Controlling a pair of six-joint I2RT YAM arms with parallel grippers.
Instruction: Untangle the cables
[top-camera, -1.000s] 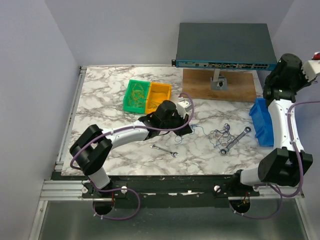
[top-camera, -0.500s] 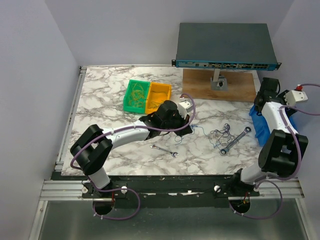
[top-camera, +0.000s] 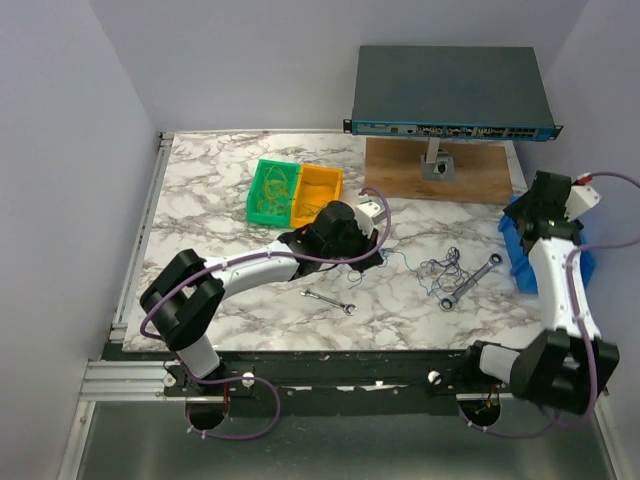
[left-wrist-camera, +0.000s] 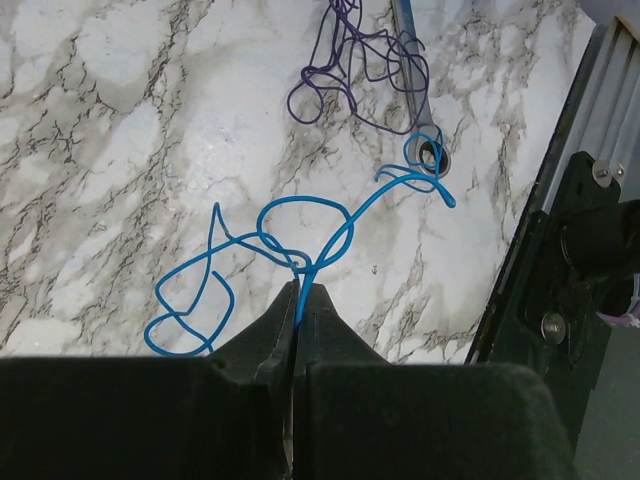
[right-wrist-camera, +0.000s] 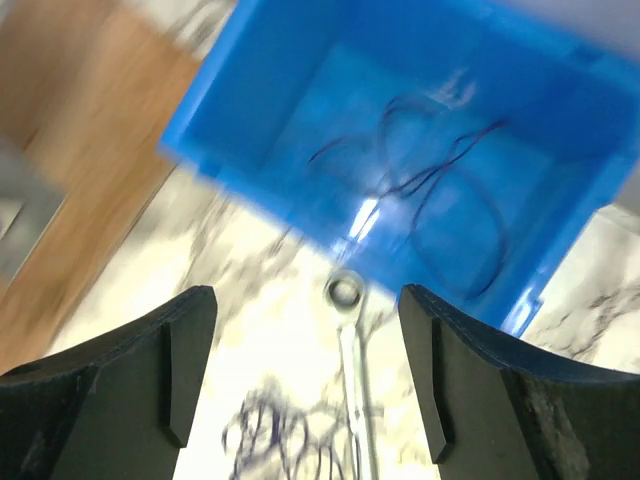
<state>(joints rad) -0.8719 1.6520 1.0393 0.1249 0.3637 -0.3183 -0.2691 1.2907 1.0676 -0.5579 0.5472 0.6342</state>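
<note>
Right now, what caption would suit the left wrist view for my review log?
Left tool shut on a looping blue wire over the marble table, purple tangle and wrench lying beyond.

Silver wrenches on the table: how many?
2. Small silver metal wrench lies on the marble-pattern table near its front centre; longer silver metal wrench lies diagonally to its right, beside the purple wire tangle. The arms could hide more.
</note>
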